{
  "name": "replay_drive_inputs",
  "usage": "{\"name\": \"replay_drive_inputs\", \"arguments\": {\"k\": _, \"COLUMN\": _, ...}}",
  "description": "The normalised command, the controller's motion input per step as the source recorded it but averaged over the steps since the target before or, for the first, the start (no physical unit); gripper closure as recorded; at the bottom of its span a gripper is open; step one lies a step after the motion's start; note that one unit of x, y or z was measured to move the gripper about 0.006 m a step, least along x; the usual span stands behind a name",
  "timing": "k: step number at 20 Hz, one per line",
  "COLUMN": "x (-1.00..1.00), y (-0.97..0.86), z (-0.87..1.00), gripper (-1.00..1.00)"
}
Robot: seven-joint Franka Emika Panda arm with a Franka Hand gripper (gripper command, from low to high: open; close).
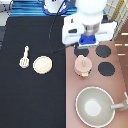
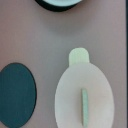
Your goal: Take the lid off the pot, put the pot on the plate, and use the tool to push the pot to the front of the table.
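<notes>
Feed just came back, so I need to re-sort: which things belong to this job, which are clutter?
Job: lid on the pot; plate; spatula; black table; end effector above the stove's top burners.
Clutter: stove; burners; grey pan.

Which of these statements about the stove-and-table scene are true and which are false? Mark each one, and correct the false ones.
1. The lid sits on the pot. True.
2. The pot stands on the plate. False: the pot is on the brown stove top; the plate lies apart on the black table.
3. The tool lies on the table beside the plate, toward the exterior view's left. True.
4. The gripper holds the tool. False: it hangs above the stove, toward the exterior view's top from the pot, far from the tool.
5. The large pan is on the table. False: it rests on the stove.
</notes>
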Motion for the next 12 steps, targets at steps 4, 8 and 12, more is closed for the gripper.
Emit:
{"name": "replay_drive_inputs", "arguments": {"k": 4, "x": 0.24, "y": 0.14, "z": -0.62, "gripper": -1.0}}
{"name": "replay_drive_inputs", "arguments": {"k": 8, "x": 0.14, "y": 0.1, "z": -0.53, "gripper": -1.0}}
{"name": "replay_drive_inputs", "arguments": {"k": 12, "x": 0.07, "y": 0.0, "z": -0.43, "gripper": -1.0}}
